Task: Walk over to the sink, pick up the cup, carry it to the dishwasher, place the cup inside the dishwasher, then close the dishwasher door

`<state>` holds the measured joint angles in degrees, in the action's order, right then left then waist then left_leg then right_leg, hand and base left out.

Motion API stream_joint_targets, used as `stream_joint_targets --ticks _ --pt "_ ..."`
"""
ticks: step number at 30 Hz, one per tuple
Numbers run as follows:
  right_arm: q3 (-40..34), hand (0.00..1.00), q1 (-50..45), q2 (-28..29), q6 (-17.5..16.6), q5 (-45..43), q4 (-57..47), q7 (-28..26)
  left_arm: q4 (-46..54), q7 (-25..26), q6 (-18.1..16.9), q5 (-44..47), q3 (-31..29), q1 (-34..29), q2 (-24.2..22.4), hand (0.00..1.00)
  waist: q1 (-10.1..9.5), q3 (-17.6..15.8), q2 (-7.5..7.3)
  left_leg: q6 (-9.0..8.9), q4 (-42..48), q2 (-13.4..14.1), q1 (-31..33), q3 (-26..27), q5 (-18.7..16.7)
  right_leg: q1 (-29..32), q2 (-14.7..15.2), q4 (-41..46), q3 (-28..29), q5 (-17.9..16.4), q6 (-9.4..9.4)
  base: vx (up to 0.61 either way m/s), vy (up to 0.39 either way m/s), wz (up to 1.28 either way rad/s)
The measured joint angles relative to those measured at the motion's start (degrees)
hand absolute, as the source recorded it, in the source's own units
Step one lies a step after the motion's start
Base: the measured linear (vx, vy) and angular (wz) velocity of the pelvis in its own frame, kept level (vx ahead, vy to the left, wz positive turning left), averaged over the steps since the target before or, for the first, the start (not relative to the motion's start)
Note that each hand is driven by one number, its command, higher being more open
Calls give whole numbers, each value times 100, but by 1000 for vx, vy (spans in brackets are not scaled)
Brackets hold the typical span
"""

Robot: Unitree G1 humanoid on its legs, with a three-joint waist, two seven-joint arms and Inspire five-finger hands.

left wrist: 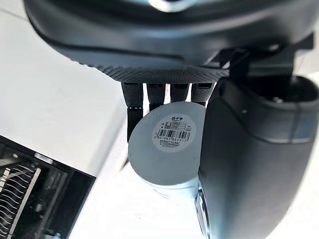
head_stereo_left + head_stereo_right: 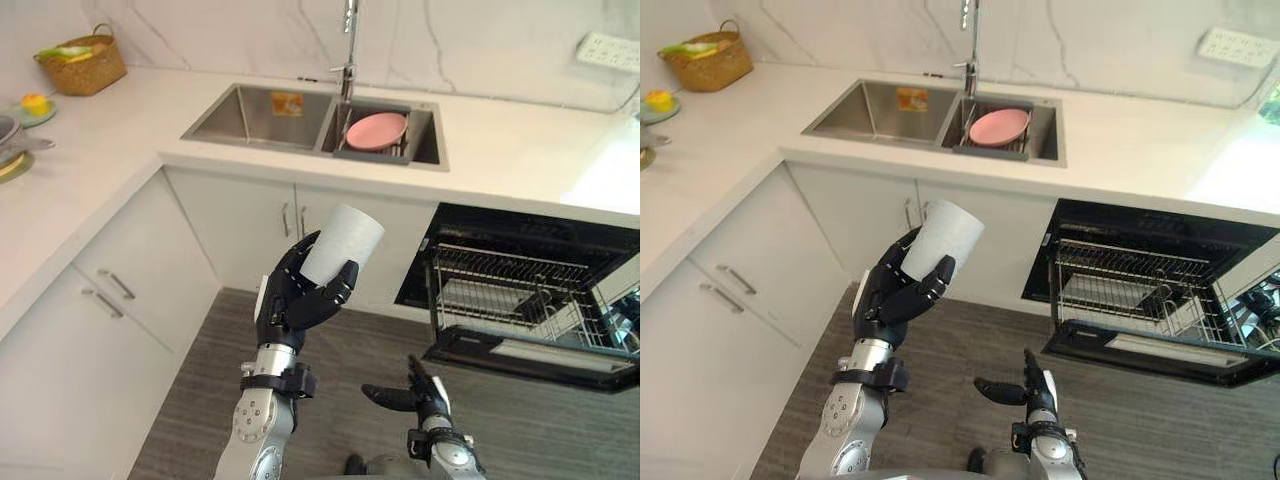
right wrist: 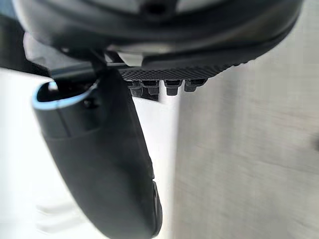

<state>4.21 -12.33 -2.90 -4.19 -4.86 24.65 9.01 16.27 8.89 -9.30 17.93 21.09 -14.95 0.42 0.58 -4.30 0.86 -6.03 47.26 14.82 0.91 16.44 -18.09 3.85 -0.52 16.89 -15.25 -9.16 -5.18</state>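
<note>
Dark and empty, your right hand (image 2: 420, 392) hangs at 5 o'clock, fingers straight and apart. Your left hand (image 2: 295, 300), at centre, has its fingers (image 1: 133, 107) clamped round one white cup (image 2: 342, 243), tilted. One barcode sticker (image 1: 174, 130) sits on its base, print unreadable. One dishwasher (image 2: 530, 290) stands open at 3 o'clock, cut off at the edge. One pink plate (image 2: 376, 131) lies in the sink (image 2: 260, 115) at 12.

- Left arm (image 2: 258, 428), bottom centre of the frame: silver-grey shell, round joint disc, black wrist collar (image 2: 278, 381).
- Left hand (image 2: 295, 300): black, speckled with pale dots.
- Right hand (image 2: 415, 395), lower right: black, above the silver-grey right arm (image 2: 455, 460).
</note>
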Motion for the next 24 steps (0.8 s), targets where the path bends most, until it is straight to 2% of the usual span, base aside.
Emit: stream_joint_targets --ticks 1,2,3,4,6,7,8,9,12,13,16,18,20,23,24 --pt "-3 100 21 1 -91 0 -230 26 54 -6 -13 -2 1 4 -7 0 -46 1 -13 117 52 15 258 -17 -88 -129 -4 -129 113 -3 5 233 27 -37" --pt "-4 100 41 0 -122 0 -316 30 86 -6 -15 -2 13 3 -10 0 -82 2 -24 152 -9 -1 379 -52 -146 -163 -4 -176 183 -1 14 189 65 -50" --pt "3 100 116 2 -181 0 -394 28 109 -5 -38 -5 24 4 -13 0 -144 5 -25 248 -331 -114 600 -284 -227 -241 -2 -298 334 8 28 107 52 -46" --pt "9 100 160 9 -189 0 -399 27 109 -3 -44 -5 17 3 -12 0 -166 2 -29 259 -550 -188 681 -442 -234 -285 4 -349 406 13 37 135 100 -59" --pt "59 100 238 17 -189 1 -398 32 107 10 -43 -16 -25 4 -2 0 -231 -9 -49 216 -1642 -651 897 -1287 -182 -398 125 -434 669 55 261 180 218 -54" --pt "62 100 245 14 -189 1 -398 37 107 17 -43 -50 -34 5 -4 0 -231 -6 -44 196 -1931 -770 927 -1518 -124 -405 165 -429 733 47 327 205 283 -56" --pt "71 100 252 8 -188 3 -394 54 106 60 -48 -118 -39 10 8 0 -231 10 -10 181 -2394 -933 896 -1801 409 -402 214 -397 901 17 484 181 283 -69" --pt "90 100 249 10 -183 26 -396 83 103 107 -61 -120 -31 15 56 0 -245 39 3 463 -2557 -1011 731 -1699 842 -417 262 -394 1109 -24 606 184 301 -66" --pt "164 100 88 205 -177 78 -872 104 104 228 -101 -165 -32 95 140 0 -196 45 -240 523 -2609 -1179 692 -1416 798 -344 488 -393 1351 -42 769 159 266 -48" --pt "227 100 58 277 -179 192 -1240 95 103 276 -100 -219 -20 101 203 0 -176 40 -307 608 -2667 -1266 598 -1196 743 -266 590 -343 1556 -66 838 107 219 -59" --pt "351 100 119 294 -257 289 -1704 97 103 342 -100 -275 35 110 322 0 -121 41 -315 778 -2853 -1375 312 -772 634 -21 711 151 1851 -153 990 64 179 -83" --pt "402 100 218 295 -322 450 -1968 118 105 412 -102 -471 62 182 349 0 -69 51 -332 853 -3083 -1376 -18 -290 579 349 842 838 1477 -145 978 29 138 -98" --pt "425 100 320 308 -362 456 -2005 123 106 522 -105 -582 31 252 407 0 8 61 -348 864 -3209 -1367 -211 -27 573 431 968 956 960 -124 940 37 66 -74" --pt "516 100 349 310 -398 456 -2164 142 109 642 -118 -679 -93 403 440 0 62 64 -352 875 -3345 -1303 -338 322 568 437 1007 722 324 -141 855 32 3 -74" --pt "535 100 404 317 -405 458 -2173 123 109 690 -119 -682 -174 486 442 0 63 54 -337 914 -3338 -1205 -337 466 544 440 935 509 73 -86 767 42 -121 -73"
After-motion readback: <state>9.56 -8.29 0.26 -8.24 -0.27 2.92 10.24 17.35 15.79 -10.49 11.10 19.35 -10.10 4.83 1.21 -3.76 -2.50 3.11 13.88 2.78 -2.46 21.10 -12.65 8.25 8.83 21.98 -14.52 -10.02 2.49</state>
